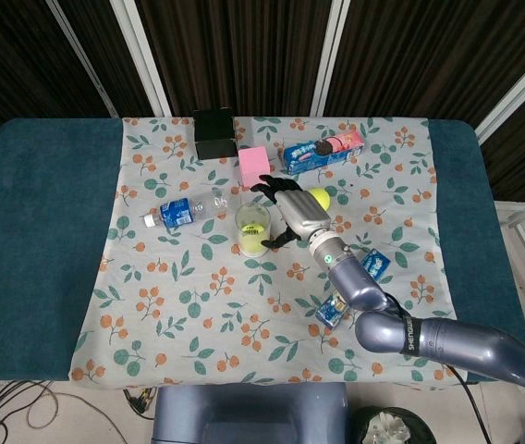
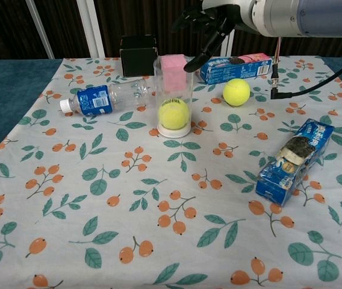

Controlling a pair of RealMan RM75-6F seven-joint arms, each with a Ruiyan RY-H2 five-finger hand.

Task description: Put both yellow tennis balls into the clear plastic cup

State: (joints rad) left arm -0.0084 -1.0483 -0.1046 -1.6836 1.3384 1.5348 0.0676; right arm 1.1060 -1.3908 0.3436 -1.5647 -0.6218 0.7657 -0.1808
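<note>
One yellow tennis ball (image 2: 174, 114) (image 1: 252, 242) lies at the bottom of the upright clear plastic cup (image 2: 173, 77) (image 1: 252, 216). The other yellow tennis ball (image 2: 236, 92) (image 1: 319, 197) rests on the cloth to the cup's right, in front of the blue cookie box. My right hand (image 2: 206, 25) (image 1: 290, 212) hovers just above and to the right of the cup's rim, fingers spread, holding nothing. My left hand shows in neither view.
A lying water bottle (image 2: 105, 97) sits left of the cup. A pink block (image 2: 173, 65) and a black box (image 2: 138, 55) stand behind it. The blue cookie box (image 2: 235, 66) lies at the back right; a small blue snack box (image 2: 292, 160) lies at the right.
</note>
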